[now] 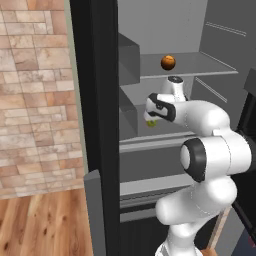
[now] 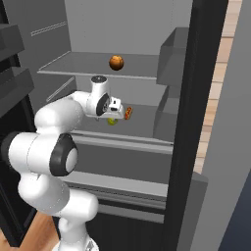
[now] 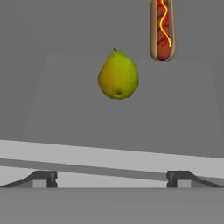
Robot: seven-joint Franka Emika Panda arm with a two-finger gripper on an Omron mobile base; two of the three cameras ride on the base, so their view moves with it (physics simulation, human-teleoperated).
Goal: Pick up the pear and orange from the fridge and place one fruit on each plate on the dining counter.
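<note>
The fridge [image 1: 100, 100] [image 2: 196, 98] stands open with my arm reaching into it. The orange [image 1: 168, 62] [image 2: 116, 62] rests on the upper shelf. On the shelf below lies the yellow-green pear [image 1: 151, 123] [image 2: 112, 121] [image 3: 118, 75]. My gripper [image 1: 150, 118] [image 2: 112, 116] [image 3: 111, 177] hangs just above the pear, pointing down at it. It is open, its fingertips [image 3: 43, 177] wide apart and holding nothing. The pear sits apart from them, centred ahead. The plates and the dining counter are out of view.
A hot dog [image 2: 128, 113] [image 3: 162, 28] lies on the same shelf close beside the pear. Grey door bins [image 1: 129, 60] [image 2: 171, 59] jut along the fridge's side. The upper shelf's edge [image 2: 93, 74] runs just over my wrist. A brick wall [image 1: 35, 90] stands to the left.
</note>
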